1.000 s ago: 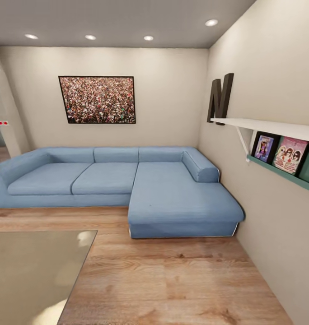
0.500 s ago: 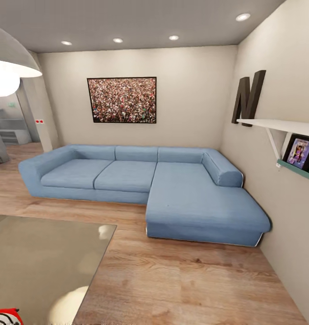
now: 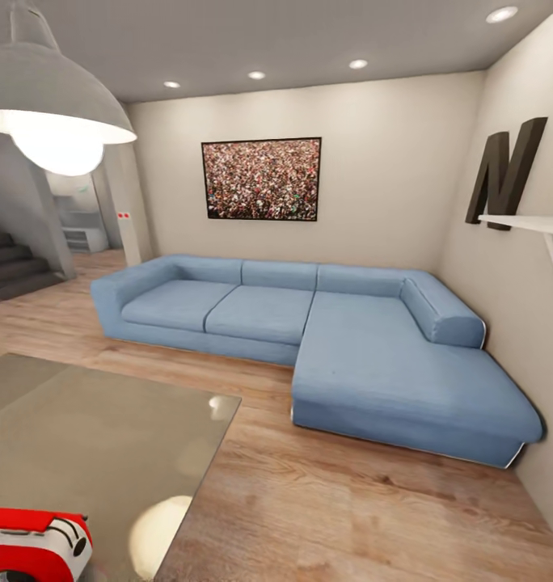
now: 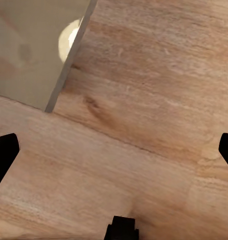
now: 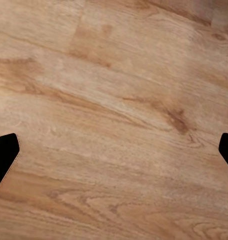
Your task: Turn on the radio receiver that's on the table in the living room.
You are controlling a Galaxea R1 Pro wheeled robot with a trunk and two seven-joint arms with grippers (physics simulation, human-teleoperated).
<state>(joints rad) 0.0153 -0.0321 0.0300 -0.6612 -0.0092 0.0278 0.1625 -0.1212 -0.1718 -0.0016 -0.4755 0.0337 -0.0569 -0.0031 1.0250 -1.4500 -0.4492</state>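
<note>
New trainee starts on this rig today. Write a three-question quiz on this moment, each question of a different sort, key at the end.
1. True or false: the radio receiver sits on the sofa.
2. In the left wrist view, what lies under the left gripper? A) wood floor B) carpet C) tile
3. Fill in: the framed picture hangs on the wall above the ____.

Key:
1. False; it sits on the table.
2. A; bare wood floor, with the table's corner beside it.
3. sofa.
</note>
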